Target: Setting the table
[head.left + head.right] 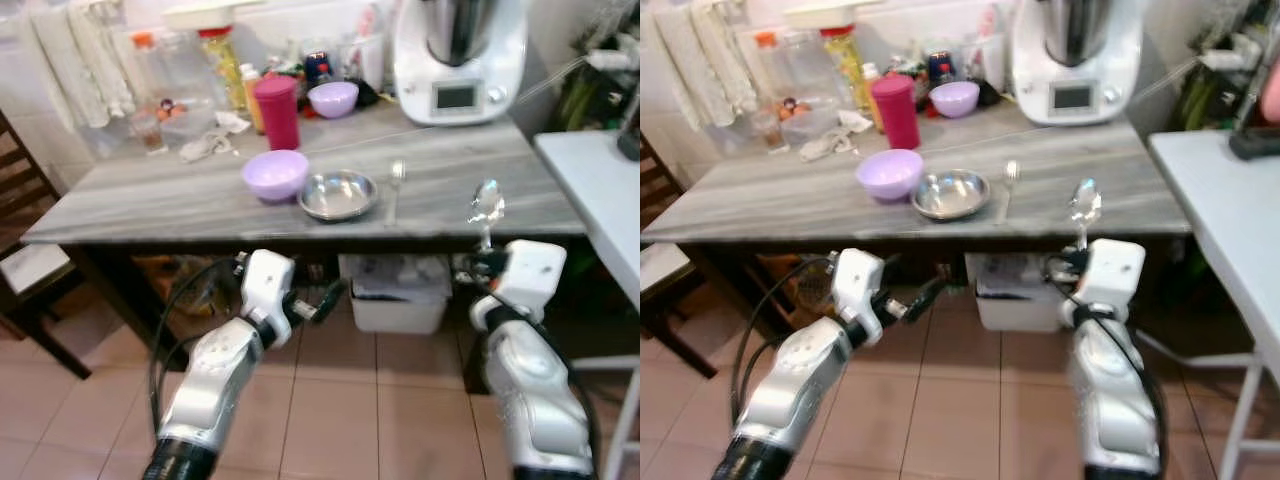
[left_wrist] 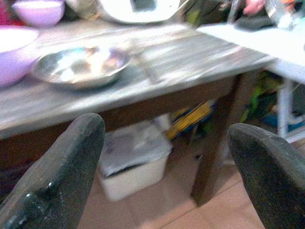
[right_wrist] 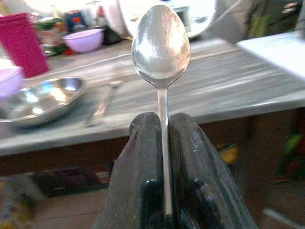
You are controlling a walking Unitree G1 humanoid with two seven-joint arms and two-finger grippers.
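Right end effector (image 3: 164, 143) clamps spoon (image 3: 161, 43) low on its handle, bowl upright, short of bench (image 1: 480, 200) edge | spoon: light, rigid, slick metal, likely to pivot; thin handle suits grip | left end effector (image 2: 167, 162) spread wide, empty | beyond: steel bowl (image 1: 338, 194), fork (image 1: 394, 190), lilac bowl (image 1: 275, 174)

No lettering, brand, number or sign is showing legibly; the small grey display (image 1: 455, 96) on the white kitchen machine (image 1: 460, 60) is reading blank.
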